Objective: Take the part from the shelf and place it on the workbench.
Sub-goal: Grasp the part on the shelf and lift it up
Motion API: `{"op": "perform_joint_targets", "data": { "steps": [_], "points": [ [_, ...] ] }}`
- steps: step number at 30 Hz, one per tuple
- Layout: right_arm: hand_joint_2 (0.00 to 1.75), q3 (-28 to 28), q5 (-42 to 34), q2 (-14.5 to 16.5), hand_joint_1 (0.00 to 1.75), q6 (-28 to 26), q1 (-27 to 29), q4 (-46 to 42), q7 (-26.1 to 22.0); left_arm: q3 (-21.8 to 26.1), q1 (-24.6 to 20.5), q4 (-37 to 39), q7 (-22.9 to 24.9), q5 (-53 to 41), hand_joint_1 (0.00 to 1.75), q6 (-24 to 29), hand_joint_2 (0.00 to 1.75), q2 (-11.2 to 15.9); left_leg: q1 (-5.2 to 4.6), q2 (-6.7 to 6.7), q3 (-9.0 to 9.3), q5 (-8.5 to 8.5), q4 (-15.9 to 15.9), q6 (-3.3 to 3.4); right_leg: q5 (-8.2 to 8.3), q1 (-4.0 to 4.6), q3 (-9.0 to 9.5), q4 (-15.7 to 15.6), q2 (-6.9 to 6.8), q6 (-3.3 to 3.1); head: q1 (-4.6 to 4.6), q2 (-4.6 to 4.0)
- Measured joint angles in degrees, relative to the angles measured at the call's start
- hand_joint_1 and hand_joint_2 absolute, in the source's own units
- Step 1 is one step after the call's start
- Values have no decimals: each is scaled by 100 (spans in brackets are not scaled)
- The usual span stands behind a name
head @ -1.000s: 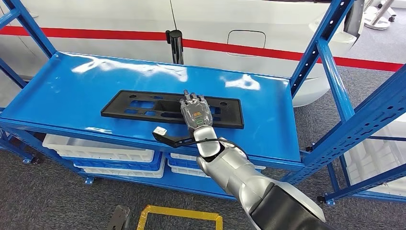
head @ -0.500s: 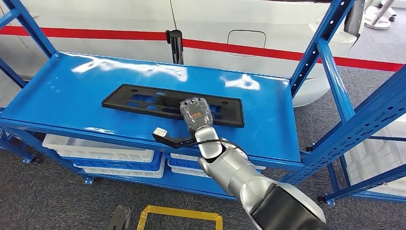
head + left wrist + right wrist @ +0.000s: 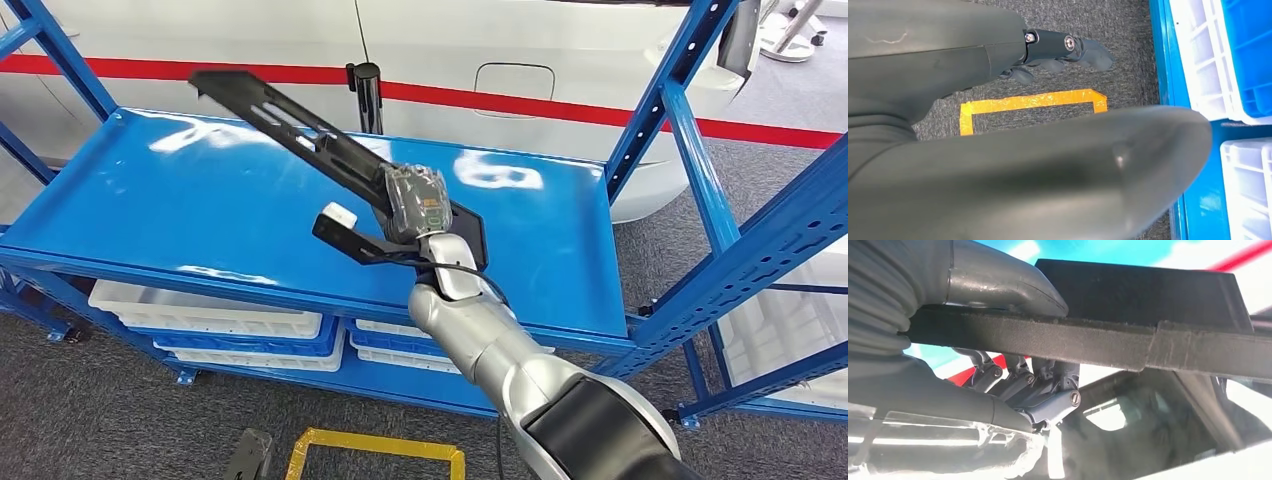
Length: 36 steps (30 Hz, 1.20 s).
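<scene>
The part is a long flat black plastic panel [image 3: 290,125] with several cutouts. My right hand [image 3: 413,203] grips it near one end and holds it tilted above the blue shelf [image 3: 160,215], its far end raised toward the upper left. In the right wrist view the thumb [image 3: 998,282] lies over the panel's edge [image 3: 1088,342] and the darker fingers [image 3: 1048,390] wrap beneath it. My left hand [image 3: 1063,50] hangs over the grey carpet with its fingers open and nothing in them.
Blue shelf uprights [image 3: 690,130] stand to the right and at the far left. White and blue bins [image 3: 210,320] sit on the lower shelf. A white vehicle body with a red barrier belt in front of it is behind the shelf. A yellow taped outline [image 3: 375,450] marks the floor.
The panel lay flat on the shelf with my right hand on it; now my hand has closed on it and lifted it, tilting its far end up and to the left.
</scene>
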Motion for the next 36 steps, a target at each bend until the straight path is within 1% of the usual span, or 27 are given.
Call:
{"op": "perform_joint_targets", "data": {
  "steps": [3, 5, 8, 10, 12, 15, 16, 19, 21, 26, 30, 36],
  "points": [
    [175, -257, -211, 36, 173, -10, -68, -203, -205, 28, 0, 0, -2, -6, 0, 0, 0, -1, 0, -1, -1, 1, 0, 1, 0, 0, 1, 0, -1, 0, 0, 0],
    [175, -440, -495, 49, 172, -18, -36, -410, -543, 49, 0, 0, -15, -8, 0, 0, 0, -1, 0, -1, -5, 4, 0, 4, 1, 0, 2, 1, 0, 1, -1, 0],
    [175, -653, -1423, 68, 174, 27, -4, -827, -1148, 83, 4, 0, -48, -10, 0, 3, 0, -1, 0, -1, -11, 7, 0, 7, 2, 0, 2, 3, -1, 2, -1, 0],
    [175, -727, -2085, 74, 174, 178, -2, -1132, -1432, 93, 8, 0, -66, -15, 0, 4, 0, -1, 1, -1, -12, 7, 0, 8, 2, 0, 2, 3, -1, 2, -1, 0],
    [175, -768, -2366, 74, 175, 299, 2, -1298, -1547, 96, 9, 0, -77, -16, 0, 4, 0, -1, 0, -1, -12, 7, 0, 8, 1, 0, 1, 3, -1, 2, -1, 0],
    [175, -790, -2449, 74, 174, 363, 11, -1373, -1582, 98, 9, 0, -82, -16, 0, 3, 0, -1, 0, -1, -12, 7, 0, 8, 1, 0, 1, 3, 0, 2, -1, 0],
    [175, -813, -2540, 74, 174, 444, 27, -1461, -1622, 99, 9, 0, -85, -16, 0, 3, 44, -1, 0, -1, -13, 7, 0, 7, 1, 0, 1, 3, 0, 2, -1, 0],
    [175, -990, -3269, 38, 174, 1097, 285, -2334, -1837, 135, 10, 0, -96, -26, 0, 14, 175, 1, 0, -5, -14, 6, 0, 7, 0, 0, -6, 1, -4, 2, 0, 0],
    [175, -1076, -3627, -10, 174, 1399, 514, -2892, -1920, 174, 13, 0, -100, -22, 0, 35, 175, 2, 0, -8, -15, 5, 0, 8, -1, 0, -9, 0, -6, 1, -1, 0],
    [175, -1133, -3819, -101, 175, 1650, 861, -3564, -1958, 249, 17, 0, -132, 10, 0, 56, 175, 6, -2, -7, -15, 5, 0, 8, 0, 0, -8, 0, -5, 2, 1, 0],
    [175, -1138, -3845, -142, 175, 1701, 1056, -3897, -1958, 278, 30, 0, -151, 19, 0, 60, 175, 6, -2, -7, -15, 5, 0, 8, 0, 0, -9, 0, -6, 2, -1, 0],
    [175, -1146, -3845, -169, 175, 1708, 1170, -4117, -1958, 280, 31, 0, -155, 27, 0, 60, 175, 6, -2, -7, -15, 5, 0, 7, 0, 0, -9, 0, -5, 1, -1, 0]
  ]
}}
